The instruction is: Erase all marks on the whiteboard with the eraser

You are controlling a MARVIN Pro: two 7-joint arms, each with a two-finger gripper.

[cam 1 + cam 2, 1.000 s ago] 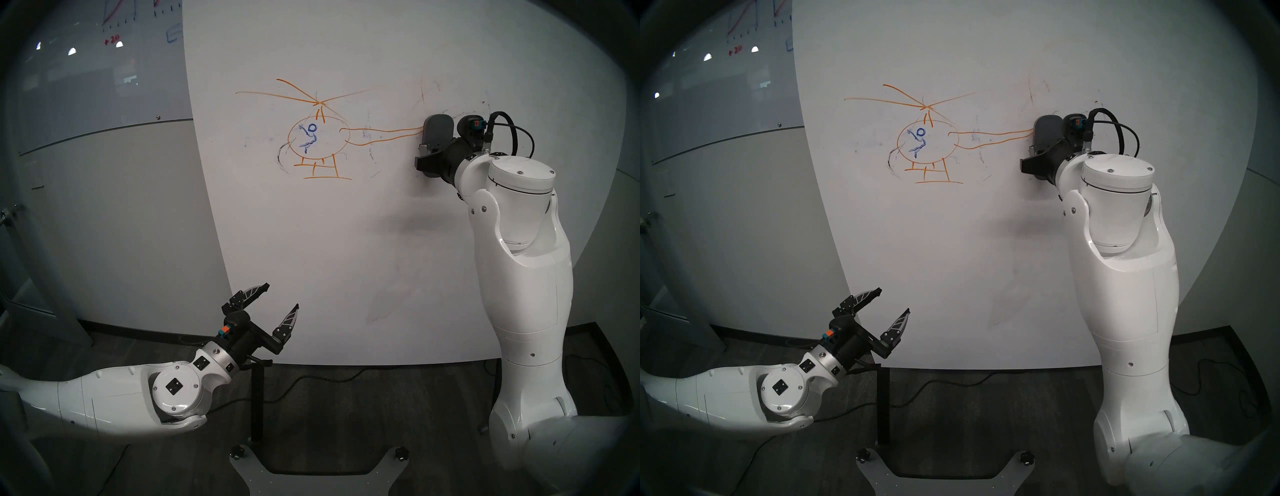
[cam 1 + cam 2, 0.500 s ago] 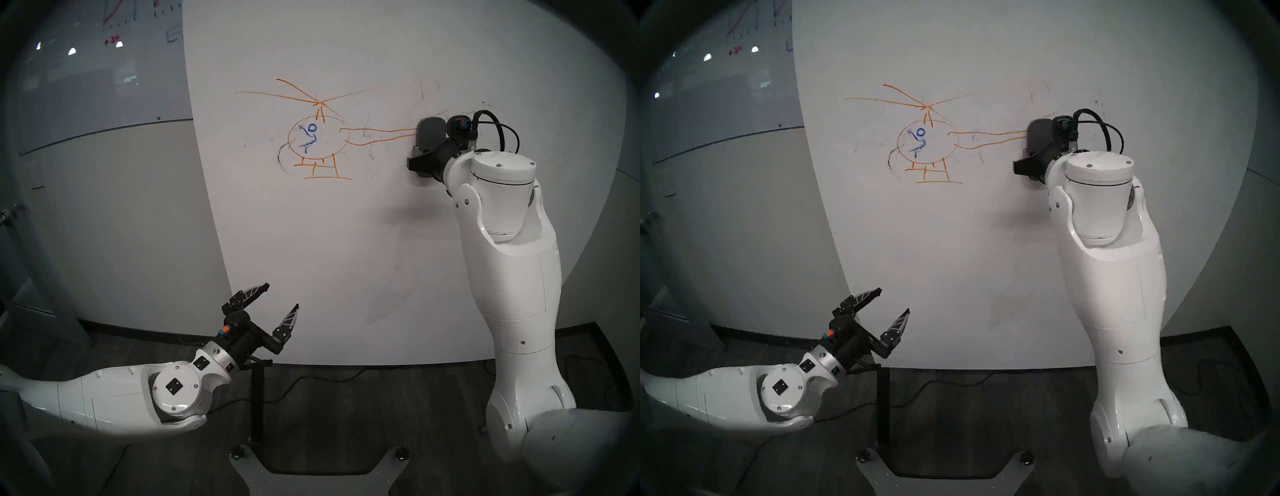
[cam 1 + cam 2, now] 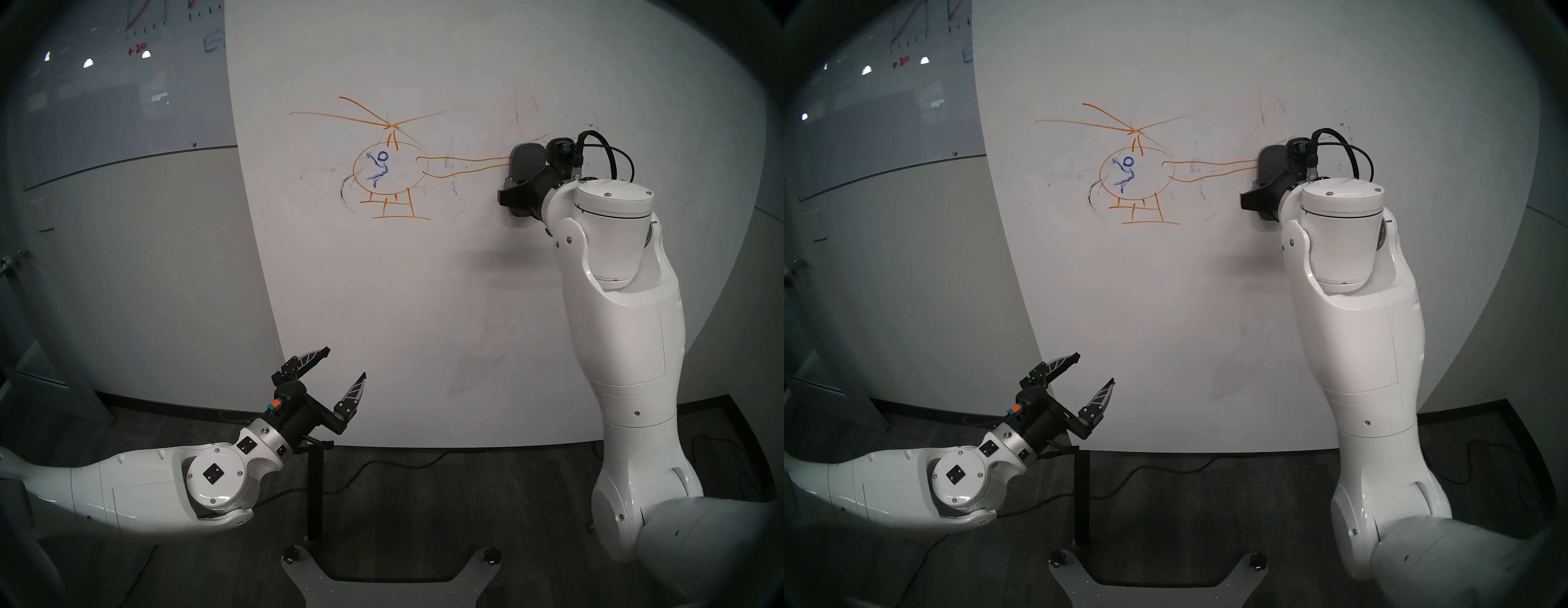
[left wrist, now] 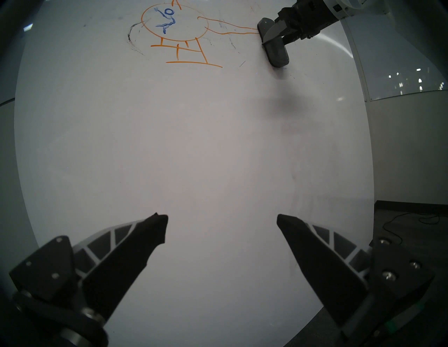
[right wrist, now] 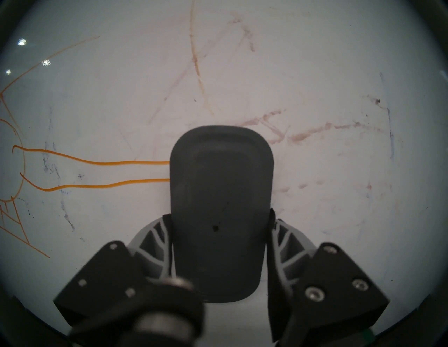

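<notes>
Clamped from both sides between the ribbed black-and-grey fingers (image 5: pixel 286 242) of the right gripper (image 5: pixel 219 238), the eraser (image 5: pixel 219 206) is held flat against the whiteboard (image 3: pixel 382 297). A dark grey, matte oblong pad with rounded ends is seen, marked by a tiny dot near its middle. Its left edge is met by the two orange tail lines of the helicopter drawing (image 3: pixel 390 170), which end right at the pad. Faint reddish smudges (image 5: pixel 315 130) and thin dark flecks are spread over the smooth white surface above and to the right of the pad. Further left, the oval cabin is drawn in orange with a small blue stick figure (image 3: pixel 379 167) inside, rotor strokes above and ladder-like skids below; a black scribble (image 3: pixel 345 195) is curled beside the cabin's lower left. The right arm is raised upright from the elbow, its wrist bent level toward the board, a black cable looped behind it. The left gripper (image 3: pixel 345 361) is held low near the board's bottom edge, its pointed jaws spread wide with nothing between them, clear of the surface. The left forearm is stretched nearly level across the lower view.
</notes>
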